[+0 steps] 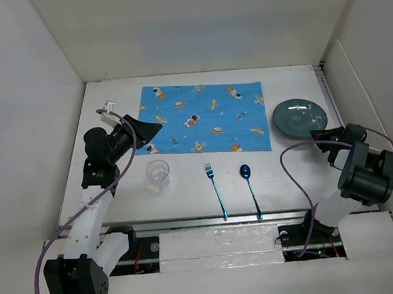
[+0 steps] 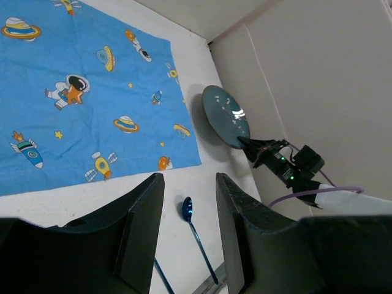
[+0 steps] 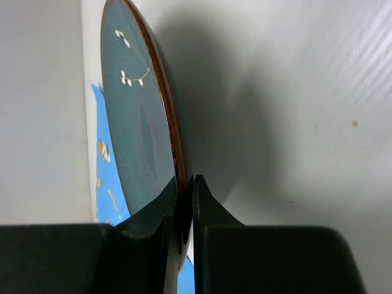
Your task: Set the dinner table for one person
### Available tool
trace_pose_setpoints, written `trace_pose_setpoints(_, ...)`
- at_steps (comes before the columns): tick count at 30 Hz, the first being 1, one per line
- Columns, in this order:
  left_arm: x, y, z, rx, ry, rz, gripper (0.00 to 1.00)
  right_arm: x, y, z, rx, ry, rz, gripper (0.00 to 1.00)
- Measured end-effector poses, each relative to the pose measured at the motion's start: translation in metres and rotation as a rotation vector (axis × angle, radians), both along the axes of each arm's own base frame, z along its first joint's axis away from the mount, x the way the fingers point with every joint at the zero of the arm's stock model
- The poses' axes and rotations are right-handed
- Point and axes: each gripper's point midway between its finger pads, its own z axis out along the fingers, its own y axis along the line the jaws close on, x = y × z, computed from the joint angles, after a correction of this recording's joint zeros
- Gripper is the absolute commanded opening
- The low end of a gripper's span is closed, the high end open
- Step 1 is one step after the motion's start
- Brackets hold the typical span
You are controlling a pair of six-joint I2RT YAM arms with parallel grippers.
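Observation:
On the white dinner table lies a blue astronaut placemat. A dark teal plate sits to its right. My right gripper is shut on the plate's near rim, one finger above and one below. My left gripper is open and empty, hovering over the placemat's left edge. A clear glass, a blue fork and a blue spoon lie in front of the placemat. The spoon shows between my left fingers, far below them.
White walls close in the table on the left, back and right. A metal rail runs along the near edge by the arm bases. The plate lies close to the right wall.

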Motion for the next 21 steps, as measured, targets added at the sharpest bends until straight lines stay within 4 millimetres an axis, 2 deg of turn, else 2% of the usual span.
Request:
trace_pose_setpoints(3,0.001,0.000,-0.002,0.000,0.009,-0.002,0.36,0.002,-0.015,0.041,-0.114,-0.040,-0.029,0.00)
trace_pose_setpoints(6,0.001,0.000,-0.003,0.001,0.010,-0.002,0.36,0.009,-0.012,0.102,-0.243,-0.147,-0.009,0.00)
trace_pose_setpoints(9,0.002,0.000,-0.003,0.005,0.011,0.001,0.31,0.019,0.013,0.158,-0.331,-0.278,0.062,0.00)
trace_pose_setpoints(11,0.002,0.001,0.001,0.011,0.010,0.006,0.27,0.030,0.046,0.179,-0.351,-0.346,0.142,0.00)
trace_pose_setpoints(13,0.004,0.002,0.008,0.017,-0.007,0.010,0.18,0.039,0.096,0.182,-0.335,-0.384,0.254,0.00)
trace_pose_setpoints(14,0.005,0.002,0.013,0.019,-0.020,0.013,0.11,0.041,0.111,0.180,-0.324,-0.388,0.293,0.00)
trace_pose_setpoints(15,0.005,0.003,0.018,0.022,-0.033,0.015,0.10,0.043,0.150,0.169,-0.292,-0.385,0.395,0.00)
trace_pose_setpoints(16,0.006,0.003,0.021,0.026,-0.044,0.021,0.09,0.044,0.180,0.158,-0.265,-0.372,0.473,0.00)
trace_pose_setpoints(20,0.006,0.006,0.025,0.036,-0.061,0.037,0.00,0.044,0.269,0.105,-0.179,-0.264,0.694,0.00)
trace_pose_setpoints(21,0.007,0.006,0.025,0.038,-0.061,0.038,0.00,0.044,0.284,0.094,-0.165,-0.241,0.730,0.00)
